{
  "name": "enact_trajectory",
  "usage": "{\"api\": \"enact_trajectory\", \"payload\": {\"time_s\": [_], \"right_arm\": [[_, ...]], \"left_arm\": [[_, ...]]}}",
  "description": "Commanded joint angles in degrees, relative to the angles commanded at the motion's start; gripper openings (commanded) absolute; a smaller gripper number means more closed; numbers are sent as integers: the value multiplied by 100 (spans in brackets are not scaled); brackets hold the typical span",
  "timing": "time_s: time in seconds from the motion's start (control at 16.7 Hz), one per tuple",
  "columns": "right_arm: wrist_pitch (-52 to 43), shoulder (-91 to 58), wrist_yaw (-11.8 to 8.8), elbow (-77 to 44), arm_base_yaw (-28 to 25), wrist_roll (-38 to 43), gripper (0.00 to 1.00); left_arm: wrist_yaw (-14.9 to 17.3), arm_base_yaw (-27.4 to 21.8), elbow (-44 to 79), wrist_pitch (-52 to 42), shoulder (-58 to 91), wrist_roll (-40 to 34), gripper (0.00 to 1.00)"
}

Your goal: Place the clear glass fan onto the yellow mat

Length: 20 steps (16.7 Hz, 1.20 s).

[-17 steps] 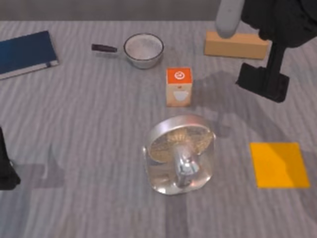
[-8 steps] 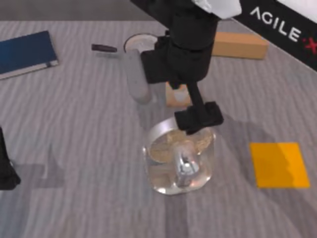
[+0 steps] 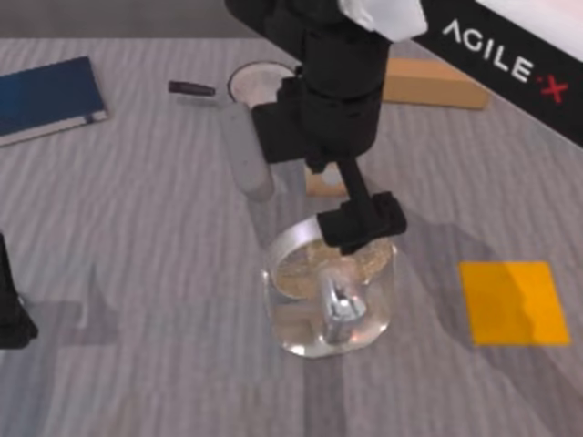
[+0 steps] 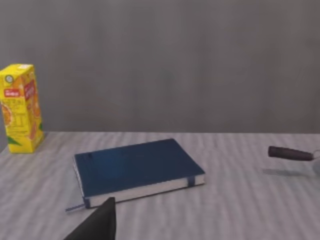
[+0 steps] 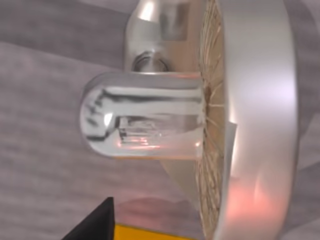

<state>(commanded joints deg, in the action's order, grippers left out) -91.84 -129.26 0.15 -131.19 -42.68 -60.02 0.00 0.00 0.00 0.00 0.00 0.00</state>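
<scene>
Over the middle of the table the right gripper [image 3: 363, 221] now hangs above the far rim of the clear glass fan [image 3: 330, 289]. A second ago that arm was up by the far right corner, well away; half a second ago it had swung in over the fan, and since then it has settled a touch closer. Fan itself has not shifted: same spot near table centre, hub toward the near edge. Cannot tell how wide the right fingers stand; the top view hides them behind the black gripper body, and the right wrist view shows only the fan's hub and silvery ring up close. Yellow mat [image 3: 513, 302] lies flat to the right, apart from the fan, bare. Judgement: reach still under way, grasp about due, carry not begun. Left gripper [image 3: 11, 305] parked at the left edge, finger tip visible, pointing at the blue notebook [image 4: 137, 170]. Saucepan handle [image 3: 190, 88], tan block [image 3: 433, 84] unmoved.
</scene>
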Motion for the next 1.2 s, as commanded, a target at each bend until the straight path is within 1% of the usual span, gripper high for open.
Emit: {"api": "enact_trajectory", "payload": {"time_s": [0.12,0.48,0.78,1.2], "right_arm": [[193,42,-1,216,-18,-11,100],[1179,234,-2,1434,-33,4,100],[1286,250,-3,1543,-36,4,100],[1286,250,-3,1543,-36,4,47]], "left_arm": [[0,0,0,0,0,0,100],[0,0,0,0,0,0,100],[0,0,0,0,0,0,100],[0,0,0,0,0,0,100]]}}
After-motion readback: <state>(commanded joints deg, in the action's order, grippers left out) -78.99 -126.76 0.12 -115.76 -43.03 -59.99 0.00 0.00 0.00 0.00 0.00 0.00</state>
